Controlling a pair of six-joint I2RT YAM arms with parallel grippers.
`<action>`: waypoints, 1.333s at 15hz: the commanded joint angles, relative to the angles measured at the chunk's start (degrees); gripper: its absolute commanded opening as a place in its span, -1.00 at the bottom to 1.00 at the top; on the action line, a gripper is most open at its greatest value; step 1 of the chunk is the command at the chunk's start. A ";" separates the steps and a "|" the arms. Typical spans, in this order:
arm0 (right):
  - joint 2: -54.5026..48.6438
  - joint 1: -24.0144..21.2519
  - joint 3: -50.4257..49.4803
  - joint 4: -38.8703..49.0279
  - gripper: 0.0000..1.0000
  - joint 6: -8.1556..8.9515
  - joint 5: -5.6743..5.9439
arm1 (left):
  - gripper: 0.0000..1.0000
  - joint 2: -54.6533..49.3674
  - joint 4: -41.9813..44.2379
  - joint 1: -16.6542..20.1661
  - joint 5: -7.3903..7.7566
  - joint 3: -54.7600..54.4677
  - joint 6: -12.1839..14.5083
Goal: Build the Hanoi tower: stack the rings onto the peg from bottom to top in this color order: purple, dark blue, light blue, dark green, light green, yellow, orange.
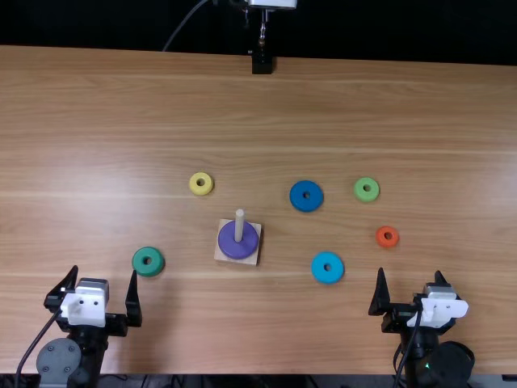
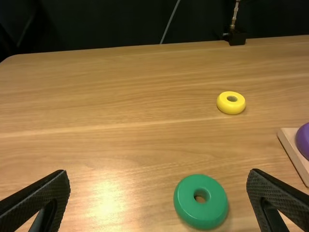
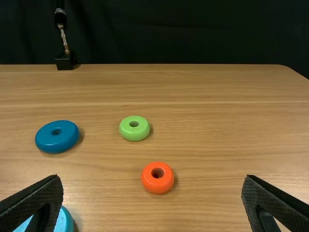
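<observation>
Purple is going first, and it's looking right: the purple ring [image 1: 241,250] is lying around the peg [image 1: 239,218], flat on the wooden base [image 1: 220,255] as far as I'm seeing. So we're now looking at dark blue, I'd say. The dark blue ring [image 1: 306,204] is lying flat on the table, to the right of the peg, with the light blue ring [image 1: 327,276] sitting on the near side of it.

The right gripper [image 1: 410,273] is standing wide, holding nothing; the left gripper [image 1: 105,271] is gaping too, nothing between its fingers. I'm favouring the right one for this pick. It should be passing well above light blue, coming straight down over dark blue, centring the hole between the fingers and closing evenly on the outer rim. Closing off-centre would be risking a tilt.

Then it should be lifting above the peg's tip before crossing, keeping the ring level, lining the hole up and lowering slowly. If the ring is catching on the tip, backing up beats pushing.

Meanwhile the dark green ring [image 1: 148,270] is resting near the left gripper, the yellow ring [image 1: 201,190] is sitting beyond the peg, and light green [image 1: 367,196] and orange [image 1: 380,237] are lying off to the right.
</observation>
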 commanded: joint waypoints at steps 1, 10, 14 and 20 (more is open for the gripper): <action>-0.73 -0.64 -4.01 -4.09 1.00 0.24 0.41 | 1.00 -0.67 -4.68 0.07 1.12 -5.56 1.07; -0.73 -0.64 -4.01 -4.09 1.00 0.24 0.41 | 1.00 -0.67 -5.95 0.07 1.23 -5.56 1.07; -0.73 -0.64 -4.01 -4.09 1.00 0.24 0.41 | 1.00 -0.67 -5.95 -0.02 1.23 -5.56 1.07; -0.73 -0.55 -3.92 -4.09 1.00 -0.08 0.41 | 1.00 -0.67 -5.95 0.07 1.23 -5.56 1.07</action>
